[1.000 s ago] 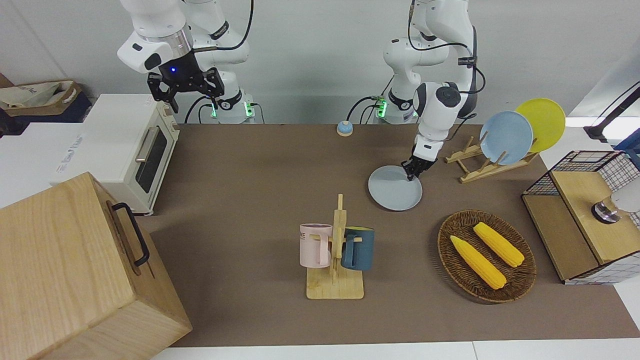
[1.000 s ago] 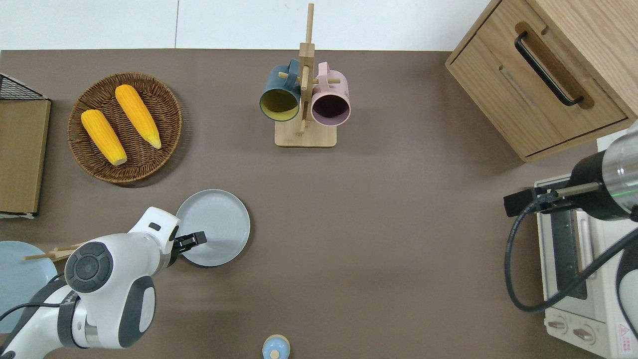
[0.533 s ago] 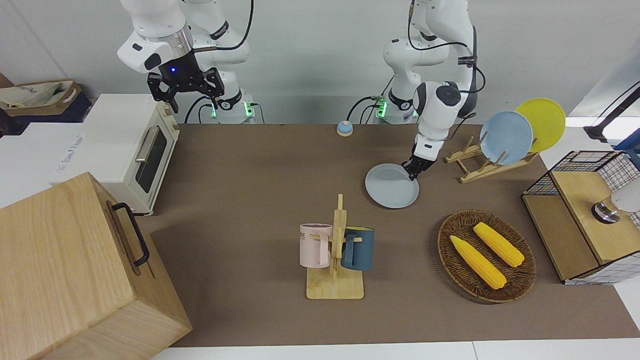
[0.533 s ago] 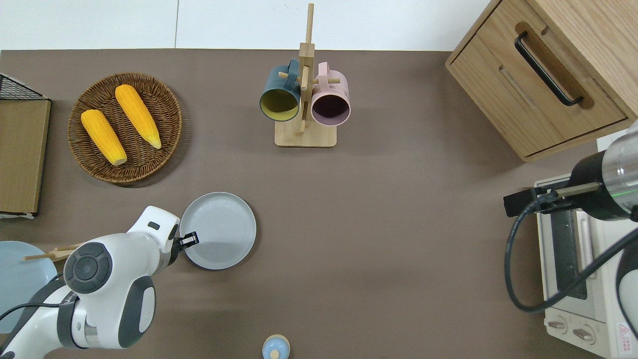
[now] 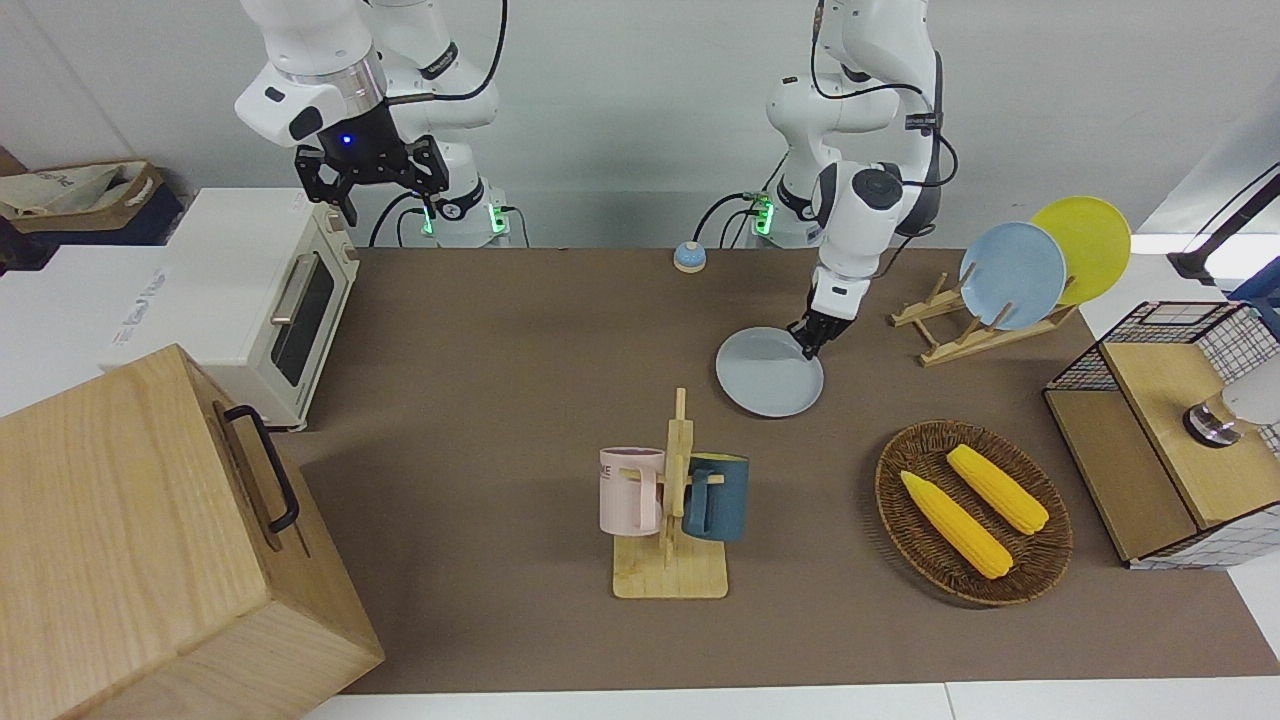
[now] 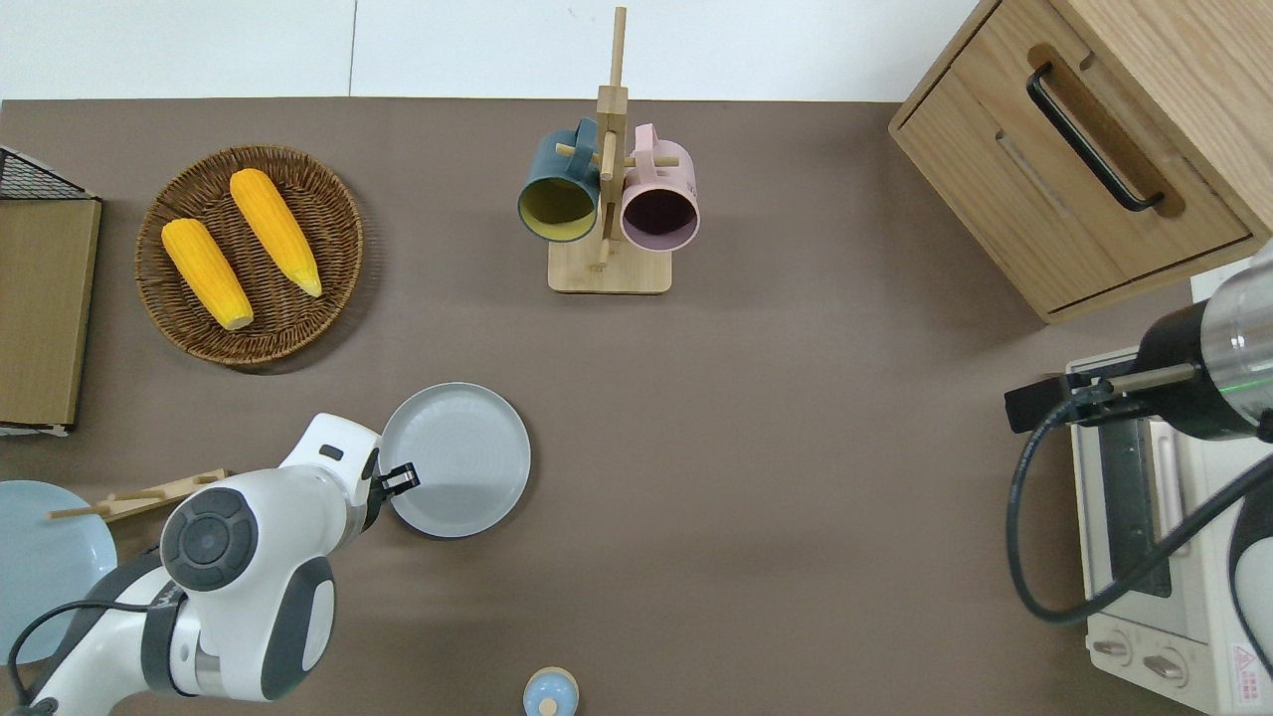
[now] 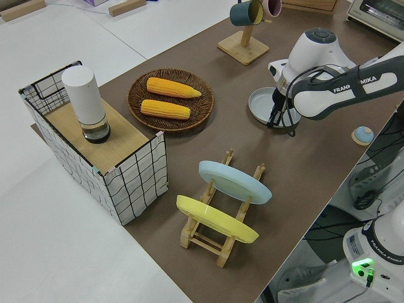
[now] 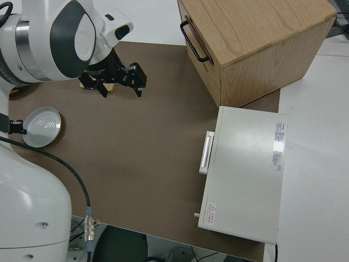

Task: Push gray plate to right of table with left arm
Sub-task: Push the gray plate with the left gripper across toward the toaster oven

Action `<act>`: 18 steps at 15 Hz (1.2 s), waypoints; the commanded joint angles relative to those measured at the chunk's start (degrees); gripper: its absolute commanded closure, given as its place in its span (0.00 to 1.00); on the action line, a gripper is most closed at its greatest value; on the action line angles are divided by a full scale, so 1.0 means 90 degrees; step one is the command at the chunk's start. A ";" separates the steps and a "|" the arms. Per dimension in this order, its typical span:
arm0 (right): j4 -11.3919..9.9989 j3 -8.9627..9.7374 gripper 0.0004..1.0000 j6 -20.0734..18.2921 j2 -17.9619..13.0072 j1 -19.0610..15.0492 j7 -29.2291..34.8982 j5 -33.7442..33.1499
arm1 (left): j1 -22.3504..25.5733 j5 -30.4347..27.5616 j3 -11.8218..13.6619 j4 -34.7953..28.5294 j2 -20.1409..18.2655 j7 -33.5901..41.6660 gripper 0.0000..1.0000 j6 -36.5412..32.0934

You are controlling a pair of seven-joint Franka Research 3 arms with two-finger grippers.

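Now the gray plate (image 6: 455, 459) lies flat on the counter (image 6: 796, 418), about midway between the robots' edge and the mug rack (image 6: 609, 179), toward the left arm's end but nearing the middle. The left end effector (image 6: 402, 478) is down at the plate's rim on the side toward the left arm's end; its fingers are together. That placement fits a push: contact low on the rim, on the side opposite the way the plate should go, lets the plate slide toward the right arm's end without any grip. Judging by how much open counter lies ahead of it, the push is early.

A basket (image 6: 249, 255) with two corn cobs sits farther from the robots, toward the left arm's end, and a dish rack (image 5: 975, 325) holds a blue and a yellow plate upright. The right arm is parked, its end effector (image 5: 372, 172) spread apart and empty. A toaster oven (image 5: 262, 300) and a wooden cabinet (image 5: 150, 540) stand at the right arm's end, which limits how far the plate can travel. The brown surface looks matte and even.
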 commanded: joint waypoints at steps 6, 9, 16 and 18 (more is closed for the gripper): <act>0.0051 0.0086 0.02 -0.0092 -0.0019 -0.0128 0.0015 0.0065 | -0.0975 -0.0048 0.0029 0.0063 0.0667 -0.1403 1.00 0.0748; 0.0051 0.0095 0.02 -0.0092 -0.0019 -0.0128 0.0006 0.0065 | -0.1336 -0.0048 0.0029 0.0248 0.0794 -0.1911 1.00 0.0779; 0.0051 0.0086 0.02 -0.0092 -0.0019 -0.0128 0.0015 0.0065 | -0.2079 0.0001 0.0029 0.0747 0.1135 -0.2987 1.00 0.0779; 0.0051 0.0086 0.02 -0.0092 -0.0019 -0.0128 0.0015 0.0065 | -0.2274 0.0020 0.0029 0.0893 0.1282 -0.3259 1.00 0.0779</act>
